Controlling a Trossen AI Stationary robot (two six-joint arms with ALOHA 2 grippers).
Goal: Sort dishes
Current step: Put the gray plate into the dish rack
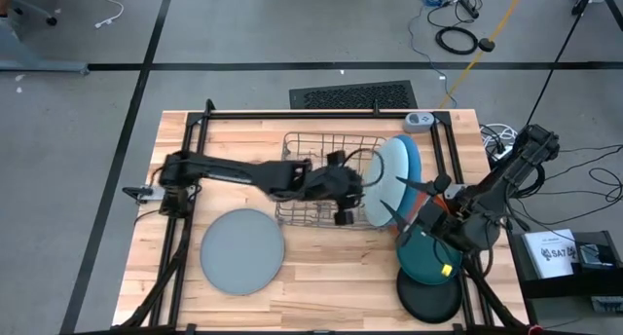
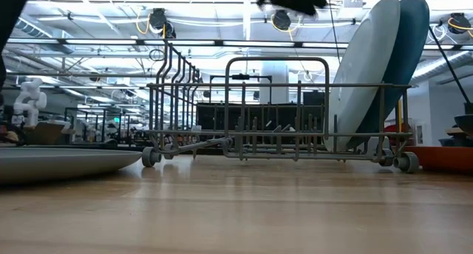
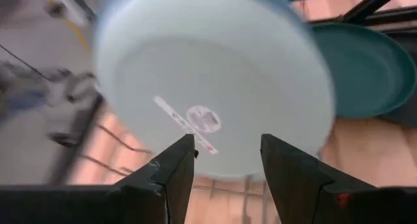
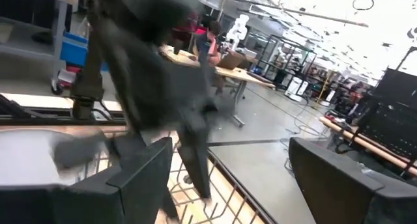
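Observation:
A pale blue plate (image 1: 389,176) and a blue plate (image 1: 416,158) stand on edge in the right end of the wire dish rack (image 1: 316,179), leaning on its wires; both also show in the low view (image 2: 366,69). My left gripper (image 1: 358,194) is open over the rack, just short of the pale blue plate's underside (image 3: 208,87), and touches nothing. My right gripper (image 1: 401,201) is open and empty just right of the rack. A grey plate (image 1: 241,250) lies flat on the table. A teal plate (image 1: 426,259), a black plate (image 1: 428,298) and an orange plate (image 2: 443,158) lie at the right.
The rack's left and middle slots (image 2: 244,114) hold nothing. The table frame's black rails (image 1: 185,179) run along the left and right sides. A white device (image 1: 419,121) sits at the far edge. Bare wood (image 1: 331,277) lies near the front middle.

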